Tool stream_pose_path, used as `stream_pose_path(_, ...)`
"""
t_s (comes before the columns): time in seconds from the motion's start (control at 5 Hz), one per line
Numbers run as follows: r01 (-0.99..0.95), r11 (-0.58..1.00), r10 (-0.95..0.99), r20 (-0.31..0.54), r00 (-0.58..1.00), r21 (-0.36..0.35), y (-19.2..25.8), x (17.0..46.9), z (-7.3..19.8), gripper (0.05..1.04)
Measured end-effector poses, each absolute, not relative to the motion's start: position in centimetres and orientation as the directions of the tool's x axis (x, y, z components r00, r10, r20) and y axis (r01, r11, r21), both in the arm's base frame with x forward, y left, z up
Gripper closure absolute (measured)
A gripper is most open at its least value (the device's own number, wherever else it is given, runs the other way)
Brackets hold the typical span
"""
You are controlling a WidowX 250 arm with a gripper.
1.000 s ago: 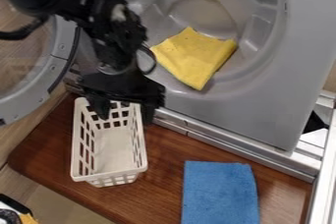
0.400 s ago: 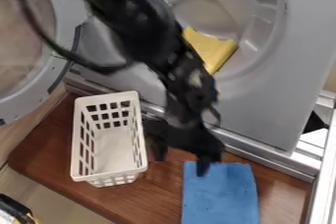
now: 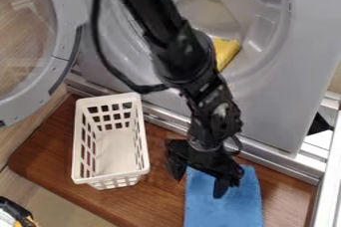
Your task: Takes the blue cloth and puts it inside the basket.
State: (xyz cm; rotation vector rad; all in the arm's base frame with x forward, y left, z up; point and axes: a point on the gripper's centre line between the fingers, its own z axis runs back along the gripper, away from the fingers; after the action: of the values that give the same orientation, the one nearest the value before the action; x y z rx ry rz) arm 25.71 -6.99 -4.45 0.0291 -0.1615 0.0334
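The grey moulded panel (image 3: 289, 99), with its broad rounded hollow, spreads above and to the right of the white plastic basket (image 3: 110, 177), a slatted, oblong one with square openings. Under the basket, and reaching out well to its right, lies a reddish-brown wooden board (image 3: 150, 203). The black robot arm (image 3: 190, 59) comes in from the top edge, passes above the basket's upper right and slants down to a spot on its right. Up and to the left of the basket stands a round grey-rimmed door (image 3: 27, 94) with a see-through pane. The basket itself sits upright, its inside open to view and its floor bare.

To the right of the basket, a little apart from it and toward the bottom edge, the blue rectangular cloth (image 3: 220, 213) lies flat on the board, outside the basket. The black two-finger gripper (image 3: 199, 184) hangs down to the basket's right, over the upper part of this cloth. Its fingers stand wide apart, one near the cloth's basket-side edge, the other over the cloth, with nothing gripped between them; whether either tip touches the cloth, I cannot tell.

Above and to the right of the basket, a yellow cloth (image 3: 227, 52) lies in the panel's hollow, partly hidden behind the arm. A black cable (image 3: 108, 65) hangs in a loop above the basket, curving back to the arm.
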Motion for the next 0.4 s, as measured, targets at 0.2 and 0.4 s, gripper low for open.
stream_pose_path(0.2,-0.024,1.000,0.023,0.161,0.987,0.002,-7.6,26.1,-5.5,0.084)
stream_pose_path(0.4,0.021,1.000,-0.021,0.162,0.987,0.003,-8.8,26.4,-6.5,0.084)
